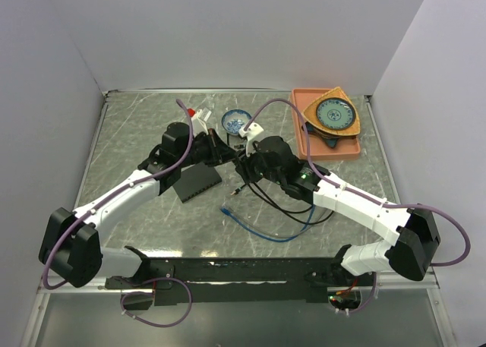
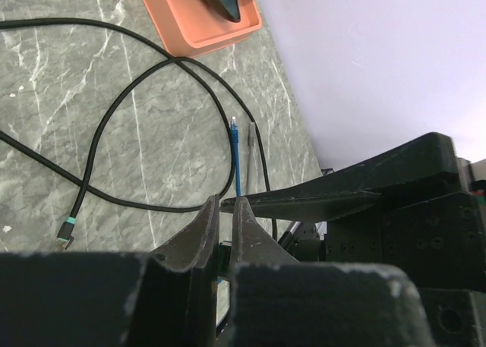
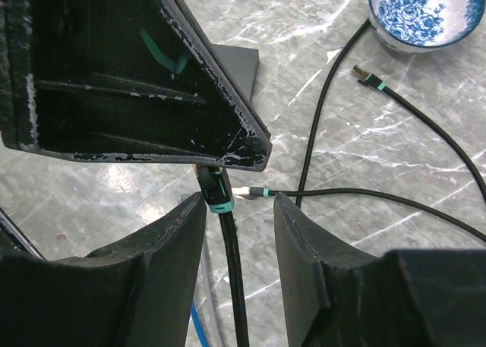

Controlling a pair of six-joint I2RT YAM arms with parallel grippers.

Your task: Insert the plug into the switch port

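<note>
My left arm (image 1: 125,194) and right arm (image 1: 357,203) stretch inward, meeting mid-worktop (image 1: 144,123) just beyond the flat-lying switch (image 1: 197,181); only the right wrist view shows my right pincer (image 3: 239,203) spread astride the cable (image 3: 232,286), my left pincer (image 2: 226,206) seemingly clenched on its plug (image 3: 216,189).

The left arm (image 1: 121,195) and the right arm (image 1: 357,203) share one build: glossy white shells on the long links, chunky matte-black housings at the joints and shoulders. A purple cable (image 1: 179,108) runs along the left arm and loops loose under its base at the lower left of the frame. A second purple cable (image 1: 468,244) bows past the right arm's black shoulder block at the right edge. A small green light (image 1: 304,176) glows on the right arm's black forearm housing. The left end effector (image 2: 226,206) has slim, tapering dark-grey fingers. The right end effector (image 3: 235,203) has broad black fingers with pale, scuffed edges.
</note>
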